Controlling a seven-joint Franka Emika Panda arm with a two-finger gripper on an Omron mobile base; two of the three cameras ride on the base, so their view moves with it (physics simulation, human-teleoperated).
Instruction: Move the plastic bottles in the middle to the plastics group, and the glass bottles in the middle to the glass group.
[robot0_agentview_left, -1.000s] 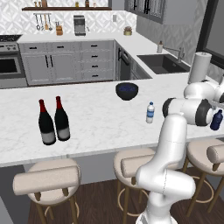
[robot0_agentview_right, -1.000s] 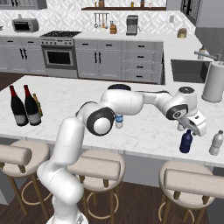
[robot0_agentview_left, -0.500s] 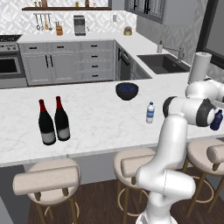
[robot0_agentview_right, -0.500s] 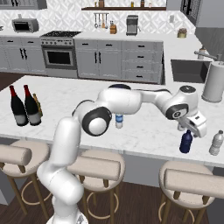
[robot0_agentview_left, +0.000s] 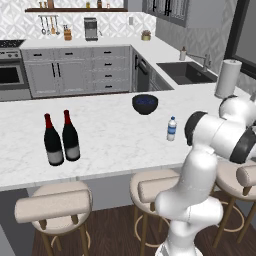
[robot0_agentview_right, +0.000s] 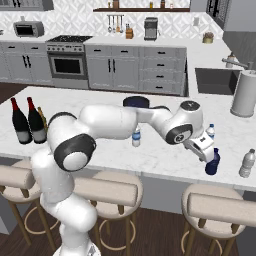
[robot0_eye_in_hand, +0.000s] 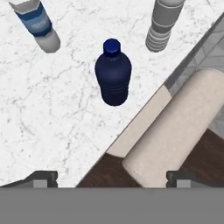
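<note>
The opaque dark blue bottle (robot0_eye_in_hand: 113, 78) (robot0_agentview_right: 212, 163) stands upright near the counter's front edge. My gripper (robot0_eye_in_hand: 111, 177) (robot0_agentview_right: 202, 148) hovers just beside and above it, open, with nothing between its fingers. Close to the dark blue bottle stand a clear bottle with a blue cap and blue label (robot0_eye_in_hand: 37, 24) (robot0_agentview_right: 210, 131) and a greyish clear bottle (robot0_eye_in_hand: 164, 22) (robot0_agentview_right: 246, 163). The pale small bottle with a blue label (robot0_agentview_right: 136, 136) (robot0_agentview_left: 171, 128) stands mid-counter. Two tall wine bottles (robot0_agentview_left: 52, 142) (robot0_agentview_left: 70, 137) stand side by side at the left, with a slim amber bottle (robot0_agentview_right: 43, 119) partly hidden behind them.
A dark blue bowl (robot0_agentview_left: 145, 104) (robot0_agentview_right: 136, 101) sits behind the pale bottle. A paper towel roll (robot0_agentview_right: 243, 95) stands at the far right, by the sink (robot0_agentview_right: 215, 80). Padded stools (robot0_eye_in_hand: 175, 131) line the counter's front edge (robot0_eye_in_hand: 140, 127), directly below the gripper.
The hand has moved a little to the left, toward the dark blue bottle, which stays put. The other bottles have not moved.
</note>
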